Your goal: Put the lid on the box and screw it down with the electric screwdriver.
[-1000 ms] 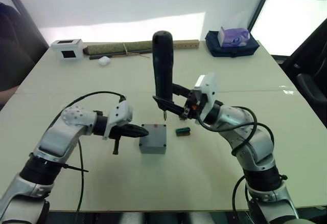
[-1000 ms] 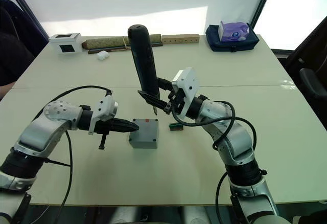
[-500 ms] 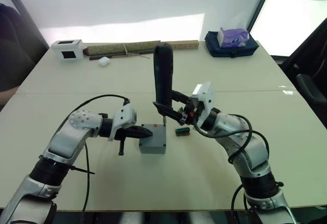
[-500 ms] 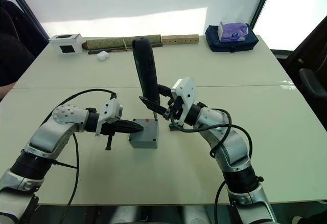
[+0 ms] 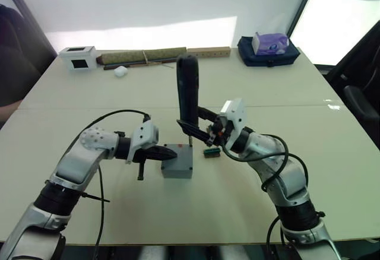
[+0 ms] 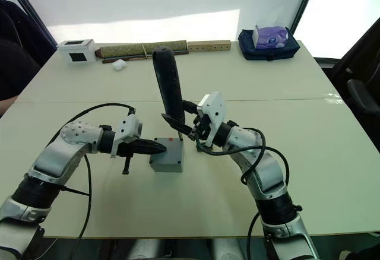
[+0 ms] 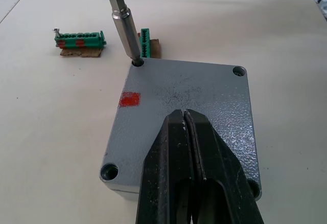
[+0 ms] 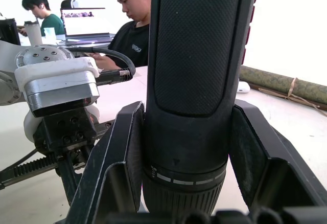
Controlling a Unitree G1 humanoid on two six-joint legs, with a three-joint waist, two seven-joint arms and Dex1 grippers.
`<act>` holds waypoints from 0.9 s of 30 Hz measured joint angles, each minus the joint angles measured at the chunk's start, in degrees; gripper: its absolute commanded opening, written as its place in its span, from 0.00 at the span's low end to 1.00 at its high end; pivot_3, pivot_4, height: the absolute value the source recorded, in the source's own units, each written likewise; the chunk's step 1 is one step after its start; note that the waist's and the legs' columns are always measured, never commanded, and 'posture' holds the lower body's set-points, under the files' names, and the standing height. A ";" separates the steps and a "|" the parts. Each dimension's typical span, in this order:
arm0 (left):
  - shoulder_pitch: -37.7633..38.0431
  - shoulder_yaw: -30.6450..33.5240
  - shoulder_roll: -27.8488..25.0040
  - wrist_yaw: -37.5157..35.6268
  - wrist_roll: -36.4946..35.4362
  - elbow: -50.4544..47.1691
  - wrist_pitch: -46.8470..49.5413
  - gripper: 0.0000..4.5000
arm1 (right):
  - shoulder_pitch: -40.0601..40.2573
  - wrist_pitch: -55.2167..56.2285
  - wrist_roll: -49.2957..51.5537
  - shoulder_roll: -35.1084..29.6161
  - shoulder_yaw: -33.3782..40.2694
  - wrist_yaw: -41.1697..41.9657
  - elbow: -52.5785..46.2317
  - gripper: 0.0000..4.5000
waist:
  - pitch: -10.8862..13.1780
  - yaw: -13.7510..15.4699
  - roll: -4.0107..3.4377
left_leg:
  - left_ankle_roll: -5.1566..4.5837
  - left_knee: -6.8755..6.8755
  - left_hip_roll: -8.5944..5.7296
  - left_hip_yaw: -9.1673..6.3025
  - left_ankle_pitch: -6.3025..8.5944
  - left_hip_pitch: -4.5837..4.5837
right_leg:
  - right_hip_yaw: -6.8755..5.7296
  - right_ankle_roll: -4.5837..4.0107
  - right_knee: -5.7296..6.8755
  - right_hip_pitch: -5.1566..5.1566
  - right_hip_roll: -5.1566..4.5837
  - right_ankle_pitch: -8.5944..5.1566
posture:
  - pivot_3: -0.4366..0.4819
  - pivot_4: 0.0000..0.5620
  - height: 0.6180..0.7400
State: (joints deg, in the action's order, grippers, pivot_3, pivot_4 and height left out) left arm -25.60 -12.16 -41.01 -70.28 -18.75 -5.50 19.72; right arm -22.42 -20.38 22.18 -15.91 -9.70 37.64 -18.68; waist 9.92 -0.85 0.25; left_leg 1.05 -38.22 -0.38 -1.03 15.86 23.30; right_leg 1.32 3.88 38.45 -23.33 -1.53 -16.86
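The grey box [image 5: 177, 171] stands at the table's middle with the lid [image 7: 194, 88] lying flush on it; a red mark [image 7: 129, 99] shows on the top. My left gripper [image 7: 184, 112] is shut and empty, its tips over the lid's near-left part, whether touching I cannot tell. My right gripper [image 5: 192, 127] is shut on the lower body of the electric screwdriver [image 5: 188, 88], a thick black tool held upright. Its metal bit [image 7: 125, 32] reaches down into the screw hole at the lid's far right corner.
Two small green connector pieces [image 7: 80, 36] lie just right of the box. At the back edge are a white box with a dark window [image 5: 78, 57], a long roll [image 5: 142, 54], a wooden strip [image 5: 209, 51] and a tissue box on a dark bag [image 5: 271, 44]. People sit at a laptop [image 8: 89, 22].
The screwdriver came down from above the box until its bit met the lid's far right corner. My left gripper moved slightly right over the lid's top, then held still.
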 measured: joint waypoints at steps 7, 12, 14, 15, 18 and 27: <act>0.07 0.00 -0.05 0.05 0.00 -0.05 0.03 0.00 | 0.95 1.77 -0.53 0.09 -0.08 0.03 0.01 0.39 | -0.01 0.01 0.00 | 0.00 0.00 0.00 0.00 0.00 -0.02 | 0.00 0.00 0.00 0.01 0.00 0.00 | 0.48 0.27 1.00; 0.21 -0.03 -0.08 0.30 0.04 -0.05 0.00 0.00 | 1.80 3.46 -1.31 0.05 -0.66 0.14 0.01 0.39 | -0.02 -0.02 0.00 | 0.00 0.00 0.00 0.00 0.00 -0.11 | 0.00 0.00 0.01 0.11 0.00 0.00 | 0.48 0.27 1.00; 0.44 -0.07 -0.05 0.59 0.09 -0.03 -0.09 0.00 | 2.23 3.68 -1.81 -0.03 -0.72 -0.03 0.06 0.39 | -0.07 -0.04 0.01 | 0.00 0.00 0.00 0.00 0.00 -0.21 | 0.00 0.00 0.00 0.23 0.01 0.00 | 0.48 0.27 1.00; 0.55 -0.13 0.00 0.71 0.24 0.08 -0.35 0.00 | 2.46 3.57 -1.78 0.00 -0.74 -0.19 0.16 0.39 | -0.08 -0.04 0.01 | 0.00 0.01 0.00 0.00 0.00 -0.31 | 0.01 0.00 0.00 0.32 0.00 0.00 | 0.48 0.27 1.00; 0.72 -0.49 0.03 0.98 0.95 0.47 -0.61 0.00 | 2.89 3.45 -1.83 0.01 -0.91 -0.38 0.80 0.39 | -0.15 -0.09 0.02 | -0.02 0.19 0.01 0.00 0.01 -1.10 | 0.00 -0.03 -0.23 1.12 0.00 -0.02 | 0.48 0.27 1.00; 1.35 -0.74 0.06 1.65 2.04 0.61 -1.33 0.00 | 3.56 3.27 -2.35 -0.83 -1.65 -0.76 1.12 0.39 | -1.03 -0.12 0.05 | -0.02 0.19 0.02 -0.01 0.02 -1.16 | 0.02 -0.03 -0.22 1.15 -0.01 -0.02 | 0.48 0.27 1.00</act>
State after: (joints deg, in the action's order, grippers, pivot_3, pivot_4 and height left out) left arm -24.25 -12.89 -40.95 -68.63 -16.71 -4.89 18.39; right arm -18.86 -17.12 19.83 -16.74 -11.35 36.89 -17.57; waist 8.89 -0.98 0.30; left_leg 1.03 -38.03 -0.36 -1.03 15.88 22.14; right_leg 1.34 3.85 38.23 -22.18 -1.54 -16.88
